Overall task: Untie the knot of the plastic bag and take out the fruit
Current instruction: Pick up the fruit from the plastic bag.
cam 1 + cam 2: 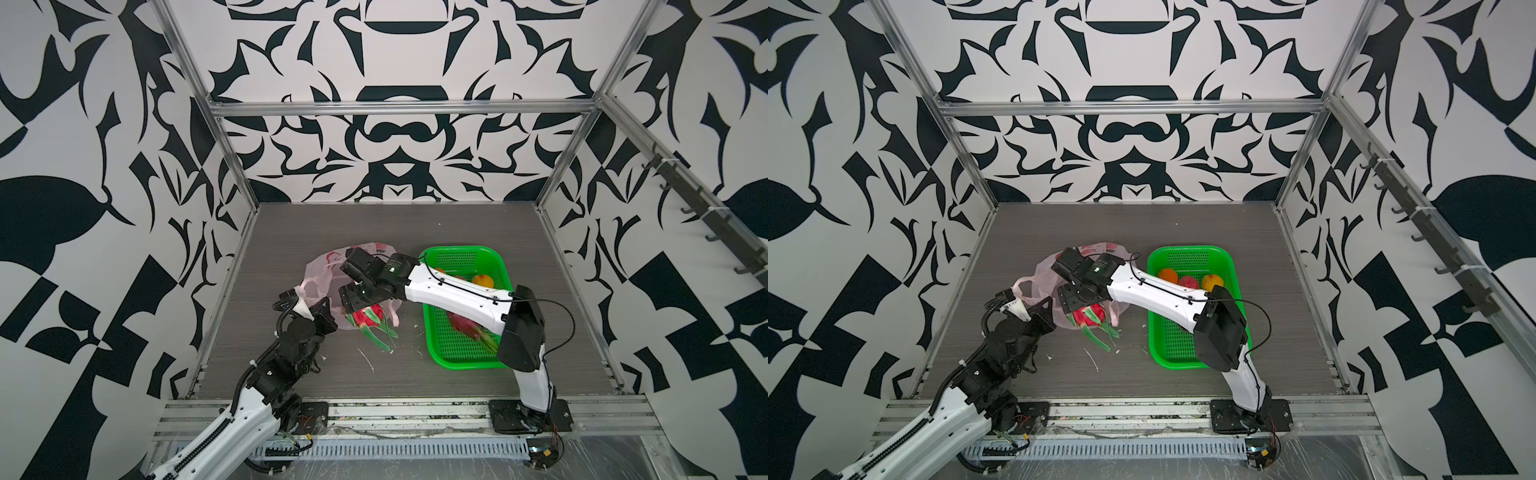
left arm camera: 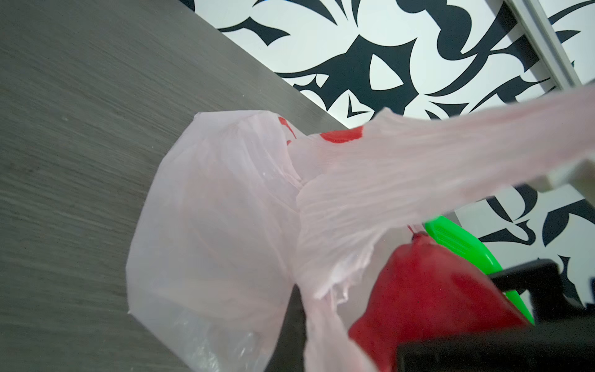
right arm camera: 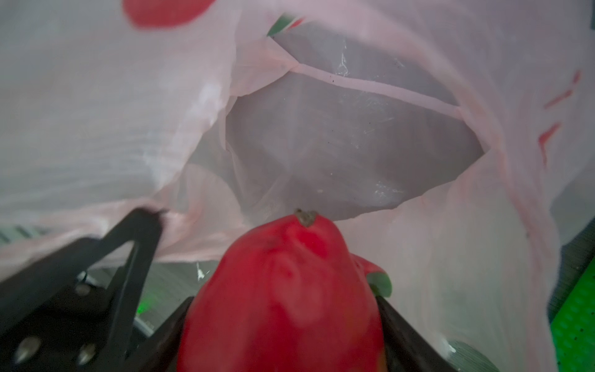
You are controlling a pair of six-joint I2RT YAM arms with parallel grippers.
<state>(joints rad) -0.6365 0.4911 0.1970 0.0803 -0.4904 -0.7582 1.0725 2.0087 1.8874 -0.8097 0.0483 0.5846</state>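
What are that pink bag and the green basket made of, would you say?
Plastic bag: thin plastic film, translucent and matte, judging by its fine wrinkles and see-through skin. Green basket: likely rigid moulded plastic, slightly glossy, with a perforated grid floor.

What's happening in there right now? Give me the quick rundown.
Left tool shut, pinching the plastic bag open. Right tool clamped on a dragon fruit at the bag's mouth. Other fruit in the green basket. Nothing blocking.

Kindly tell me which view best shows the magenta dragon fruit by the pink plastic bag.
Right wrist: the magenta dragon fruit shows close, between the jaws. Both top views show it small, partly covered; left wrist, one red flank.
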